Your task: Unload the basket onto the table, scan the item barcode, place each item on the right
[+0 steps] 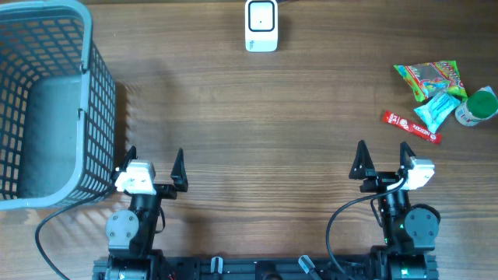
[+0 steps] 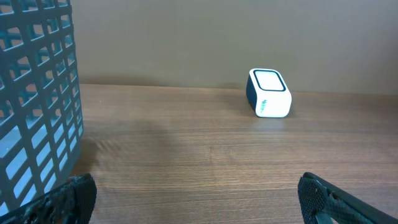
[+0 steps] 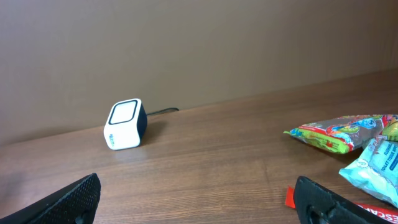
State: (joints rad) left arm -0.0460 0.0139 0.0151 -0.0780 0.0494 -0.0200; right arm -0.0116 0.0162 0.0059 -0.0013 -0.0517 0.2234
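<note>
A white barcode scanner (image 1: 261,25) stands at the table's far edge, its cable trailing back; it also shows in the left wrist view (image 2: 269,93) and the right wrist view (image 3: 126,124). Snack items lie at the right: a colourful candy bag (image 1: 430,78) (image 3: 341,132), a light blue packet (image 1: 436,111) (image 3: 374,166), a thin red bar (image 1: 411,127) and a green-lidded cup (image 1: 478,106). My left gripper (image 1: 153,161) (image 2: 198,198) and right gripper (image 1: 383,159) (image 3: 205,200) rest open at the near edge, holding nothing, well short of the items.
A large grey-blue mesh basket (image 1: 87,117) (image 2: 38,106) stands at the left, right beside my left gripper. Bare wooden tabletop (image 1: 264,124) lies between the grippers and the scanner.
</note>
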